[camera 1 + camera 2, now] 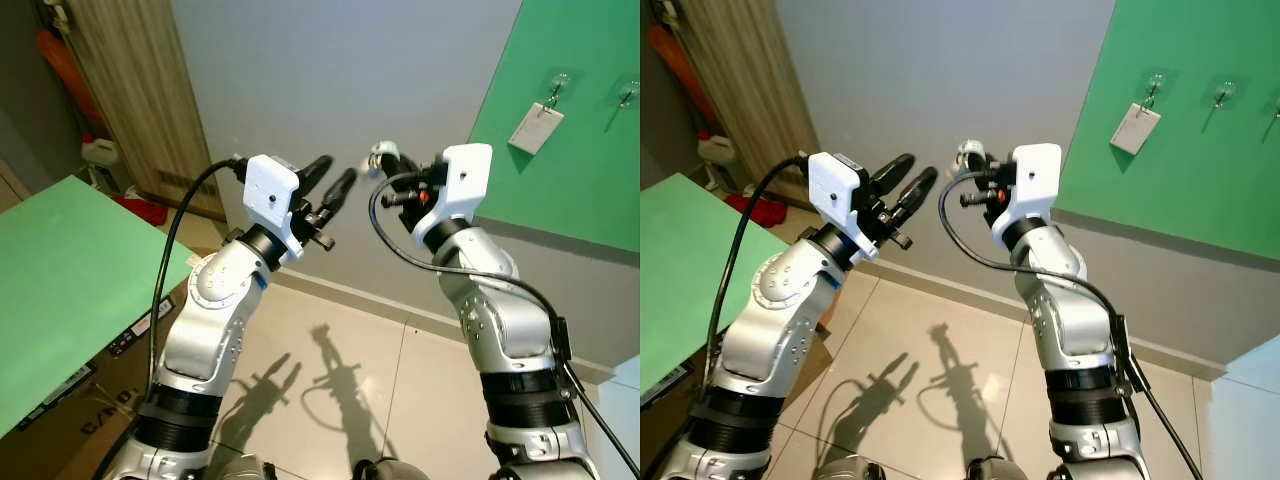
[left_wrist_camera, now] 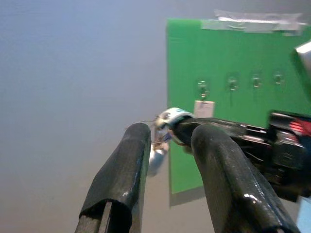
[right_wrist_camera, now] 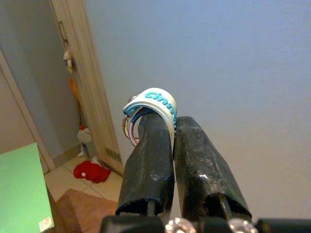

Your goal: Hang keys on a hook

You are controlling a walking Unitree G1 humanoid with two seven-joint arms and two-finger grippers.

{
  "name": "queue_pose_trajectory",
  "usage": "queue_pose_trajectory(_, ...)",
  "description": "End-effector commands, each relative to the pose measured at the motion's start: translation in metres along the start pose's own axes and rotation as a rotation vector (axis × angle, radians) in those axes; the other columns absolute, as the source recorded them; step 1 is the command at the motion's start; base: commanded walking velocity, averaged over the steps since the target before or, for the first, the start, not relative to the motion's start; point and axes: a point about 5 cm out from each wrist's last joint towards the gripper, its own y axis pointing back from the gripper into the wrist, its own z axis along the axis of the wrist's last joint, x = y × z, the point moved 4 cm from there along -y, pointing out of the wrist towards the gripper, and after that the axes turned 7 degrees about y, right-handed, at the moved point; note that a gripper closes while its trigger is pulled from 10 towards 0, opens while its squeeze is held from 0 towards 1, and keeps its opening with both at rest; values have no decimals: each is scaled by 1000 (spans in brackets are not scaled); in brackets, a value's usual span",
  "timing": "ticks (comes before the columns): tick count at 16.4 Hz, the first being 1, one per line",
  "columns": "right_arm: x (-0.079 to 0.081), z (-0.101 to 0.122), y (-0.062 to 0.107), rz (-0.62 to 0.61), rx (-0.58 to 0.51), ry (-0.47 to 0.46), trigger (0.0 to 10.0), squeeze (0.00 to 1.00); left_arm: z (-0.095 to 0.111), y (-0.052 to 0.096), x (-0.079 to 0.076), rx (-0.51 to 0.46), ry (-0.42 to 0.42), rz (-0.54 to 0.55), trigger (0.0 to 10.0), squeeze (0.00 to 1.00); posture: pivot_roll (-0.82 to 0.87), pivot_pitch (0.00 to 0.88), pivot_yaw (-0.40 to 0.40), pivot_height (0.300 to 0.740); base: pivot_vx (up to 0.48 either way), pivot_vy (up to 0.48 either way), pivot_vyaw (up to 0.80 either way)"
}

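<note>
Right tool (image 3: 167, 141) pinches key ring strap (image 3: 156, 103) at fingertips; left tool (image 1: 330, 185) open, empty. I worry: shallow grip, keys slip before reaching hooks (image 1: 1225, 95) on green board (image 1: 1200, 170).

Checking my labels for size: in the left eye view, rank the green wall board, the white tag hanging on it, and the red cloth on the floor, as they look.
1. green wall board
2. white tag
3. red cloth, about tag-sized and partly hidden, so the last two are uncertain.

White key strap (image 3: 158, 103) with turquoise lettering; green board (image 1: 570, 120); grey wall (image 1: 350, 70); black end effector fingers (image 3: 146, 160).
</note>
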Motion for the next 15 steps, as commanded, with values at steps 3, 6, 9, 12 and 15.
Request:
queue_pose_trajectory(3, 4, 15, -5, 36, -45, -26, 10000, 0, 11, -2, -2, -14, -32, -49, 10000, 0, 19, 78, -24, 740, 0, 0, 0)
queue_pose_trajectory(6, 7, 23, -7, 58, -69, -44, 10000, 0, 19, -6, 2, -23, -61, -50, 10000, 0, 20, 75, -24, 740, 0, 0, 0)
queue_pose_trajectory(9, 14, 29, -4, 106, -90, -62, 10000, 0, 20, -12, 4, -17, -78, -44, 10000, 0, 12, 71, -20, 740, 0, 0, 0)
queue_pose_trajectory(12, 14, 28, -4, 122, -87, -61, 10000, 0, 23, -17, 8, -23, -83, -37, 10000, 0, 12, 63, -27, 740, 0, 0, 0)
queue_pose_trajectory(15, 21, 24, 0, 158, -70, -61, 10000, 0, 19, -12, 6, -8, -78, -34, 10000, 0, 9, 80, -25, 740, 0, 0, 0)
